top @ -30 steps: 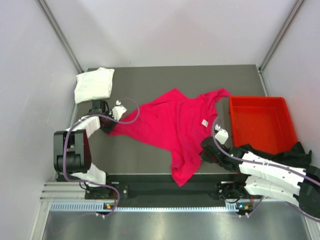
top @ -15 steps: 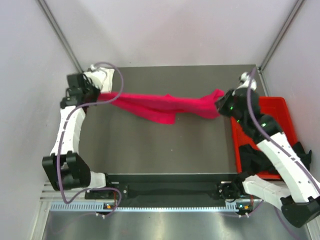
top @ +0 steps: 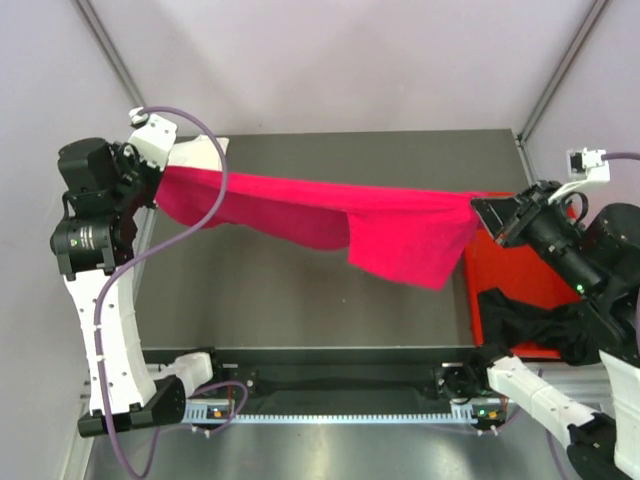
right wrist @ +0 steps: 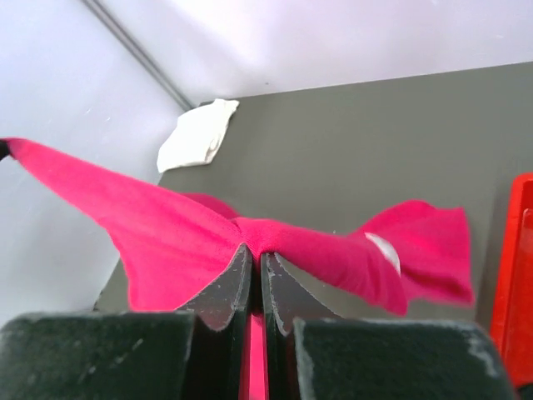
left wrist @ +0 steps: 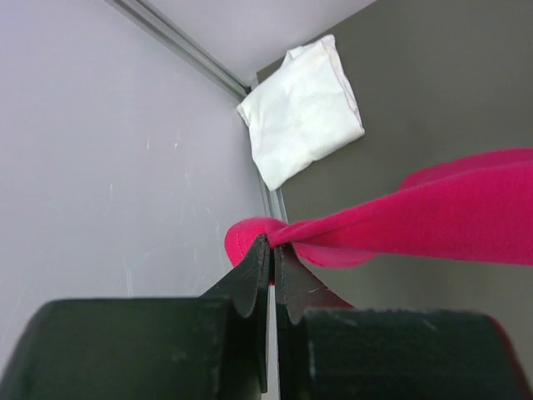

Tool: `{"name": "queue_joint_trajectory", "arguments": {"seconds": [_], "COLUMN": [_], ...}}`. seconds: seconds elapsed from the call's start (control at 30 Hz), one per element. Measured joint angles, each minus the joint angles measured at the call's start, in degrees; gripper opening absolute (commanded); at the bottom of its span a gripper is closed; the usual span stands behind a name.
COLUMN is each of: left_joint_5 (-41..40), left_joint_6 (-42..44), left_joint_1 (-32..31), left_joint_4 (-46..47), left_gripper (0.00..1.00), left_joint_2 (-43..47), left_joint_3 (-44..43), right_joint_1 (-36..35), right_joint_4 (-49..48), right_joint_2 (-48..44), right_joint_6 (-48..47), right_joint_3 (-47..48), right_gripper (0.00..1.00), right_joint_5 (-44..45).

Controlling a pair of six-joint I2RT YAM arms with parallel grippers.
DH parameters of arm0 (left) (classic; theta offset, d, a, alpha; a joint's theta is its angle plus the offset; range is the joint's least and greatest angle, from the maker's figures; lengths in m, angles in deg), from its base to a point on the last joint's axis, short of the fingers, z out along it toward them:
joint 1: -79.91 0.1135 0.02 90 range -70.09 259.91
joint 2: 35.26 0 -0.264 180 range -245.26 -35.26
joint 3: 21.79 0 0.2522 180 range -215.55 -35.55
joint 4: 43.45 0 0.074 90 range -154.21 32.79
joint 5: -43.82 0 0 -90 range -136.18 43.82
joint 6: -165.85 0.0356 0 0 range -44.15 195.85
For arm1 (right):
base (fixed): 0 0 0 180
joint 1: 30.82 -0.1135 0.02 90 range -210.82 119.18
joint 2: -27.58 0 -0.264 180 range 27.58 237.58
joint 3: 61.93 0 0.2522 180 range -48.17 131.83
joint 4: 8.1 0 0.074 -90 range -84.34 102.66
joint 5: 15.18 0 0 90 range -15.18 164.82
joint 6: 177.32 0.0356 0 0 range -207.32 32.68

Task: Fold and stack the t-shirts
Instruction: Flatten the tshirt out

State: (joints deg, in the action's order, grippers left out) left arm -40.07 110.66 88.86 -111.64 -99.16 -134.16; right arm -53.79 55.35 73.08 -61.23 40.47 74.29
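The magenta-pink t-shirt (top: 330, 212) hangs stretched in the air between both arms, above the dark table (top: 300, 300). My left gripper (top: 160, 178) is shut on its left end; in the left wrist view (left wrist: 272, 243) cloth bunches at the tips. My right gripper (top: 482, 208) is shut on its right end, and in the right wrist view (right wrist: 256, 250) the pink shirt (right wrist: 150, 225) spreads both ways. A folded white t-shirt (left wrist: 304, 108) lies at the table's far left corner, also in the right wrist view (right wrist: 198, 133). A black t-shirt (top: 540, 315) drapes over the bin's near edge.
A rigid red plastic bin (top: 500, 270) stands at the table's right side, partly under the right arm. Grey walls close the left, back and right. A metal rail (top: 330, 410) runs along the near edge by the arm bases.
Both arms have lifted and pulled further apart. The pink shirt, flat on the table a second ago, now hangs higher and stretched wider, with a flap drooping near its right end.
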Motion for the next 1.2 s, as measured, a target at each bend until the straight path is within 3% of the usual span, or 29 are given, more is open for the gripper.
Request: {"name": "queue_joint_trajectory", "arguments": {"seconds": [0.17, 0.37, 0.5, 0.6, 0.73, 0.87, 0.97, 1.2], "left_joint_5": [-0.68, -2.38, -4.37, -6.51, -7.69, -7.45, -6.51, -2.05], "left_joint_6": [0.59, 0.87, -1.33, -3.78, -7.23, -9.14, -9.35, -5.33], "left_joint_1": [0.02, 0.11, 0.17, 0.17, -0.20, -0.74, -0.72, -0.48], "left_joint_4": [-2.47, -1.57, 0.63, 3.17, 8.35, 15.37, 20.26, 31.26], "left_gripper": [0.00, 0.00, 0.00, 0.00, 0.00, 0.00, 0.00, 0.00], "left_joint_2": [-0.92, -9.97, -22.01, -29.59, -36.35, -35.01, -31.23, -14.73], "left_joint_3": [1.09, 2.91, -4.74, -14.23, -28.59, -31.30, -26.97, 5.88], "right_joint_1": [0.00, 3.28, 7.89, 12.04, 16.98, 18.86, 19.06, 19.45], "right_joint_4": [0.98, -0.98, -4.26, -7.34, -11.56, -15.85, -18.62, -23.65], "right_joint_2": [1.51, 24.44, 43.39, 52.35, 57.33, 55.36, 50.60, 32.83], "right_joint_6": [-1.18, -4.02, -3.54, -0.83, 4.24, 6.54, 6.36, 3.56], "right_joint_3": [0.09, 11.17, 25.24, 33.73, 42.21, 44.22, 40.35, 10.05], "right_gripper": [0.00, 0.00, 0.00, 0.00, 0.00, 0.00, 0.00, 0.00], "right_joint_5": [-2.19, -6.56, -10.73, -13.03, -16.94, -19.12, -19.69, -19.43]}}
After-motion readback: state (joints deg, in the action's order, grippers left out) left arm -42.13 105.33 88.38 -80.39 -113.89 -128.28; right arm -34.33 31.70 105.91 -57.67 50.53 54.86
